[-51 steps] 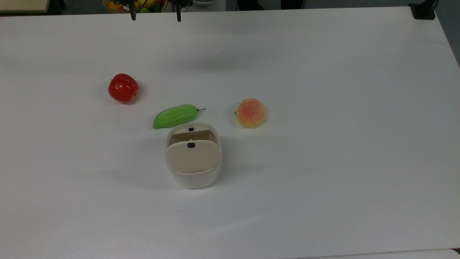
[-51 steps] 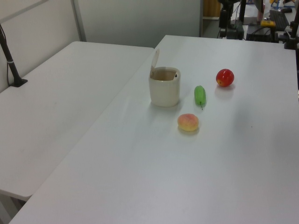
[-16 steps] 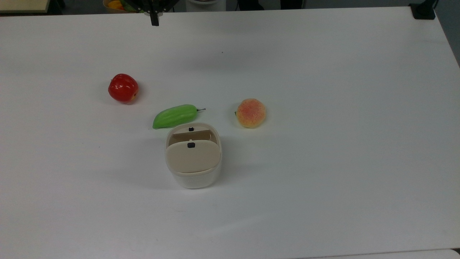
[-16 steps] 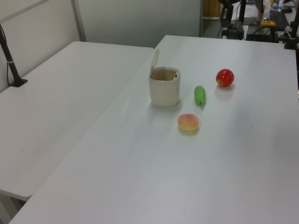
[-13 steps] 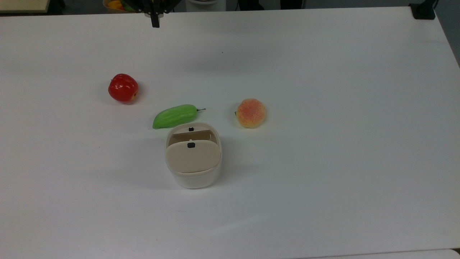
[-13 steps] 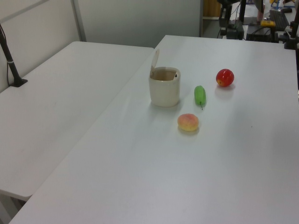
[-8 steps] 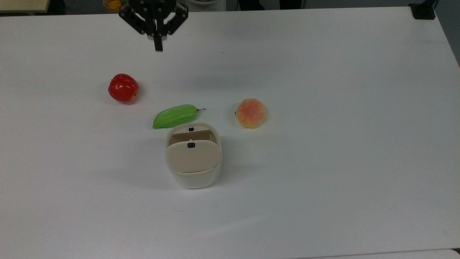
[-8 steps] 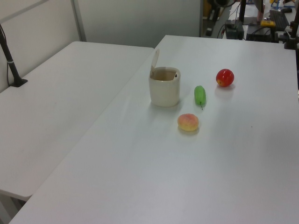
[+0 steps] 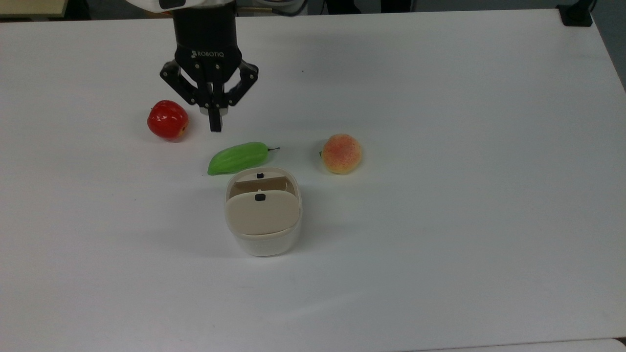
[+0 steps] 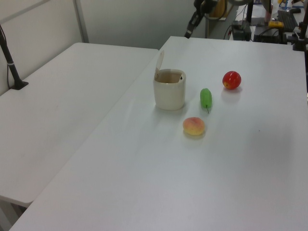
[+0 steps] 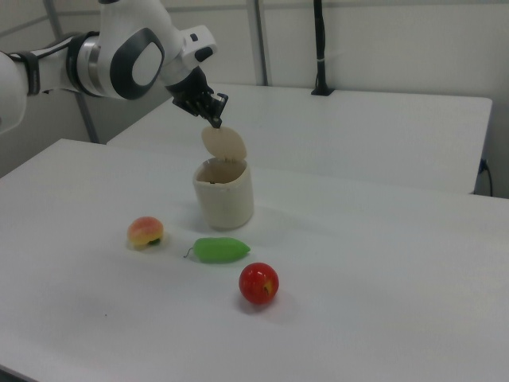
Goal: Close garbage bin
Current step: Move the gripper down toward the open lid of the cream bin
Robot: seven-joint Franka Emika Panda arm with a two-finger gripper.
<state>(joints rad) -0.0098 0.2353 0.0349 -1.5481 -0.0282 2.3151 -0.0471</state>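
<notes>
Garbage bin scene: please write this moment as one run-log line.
gripper: shut, in the air, holding nothing | garbage bin: lid up | apple, green vegetable, peach: on table

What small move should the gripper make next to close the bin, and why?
Probably carry the gripper on behind the upright lid and push it down over the bin. The lid stands open, and the gripper, fingers shut, hangs in the air with nothing in it.

One readable mark: "ROBOTIQ", white capitals on the black body of the gripper (image 9: pixel 215 128), top view. No legible text on the bin (image 9: pixel 263 215), the fruits, or the table (image 9: pixel 440 146).
</notes>
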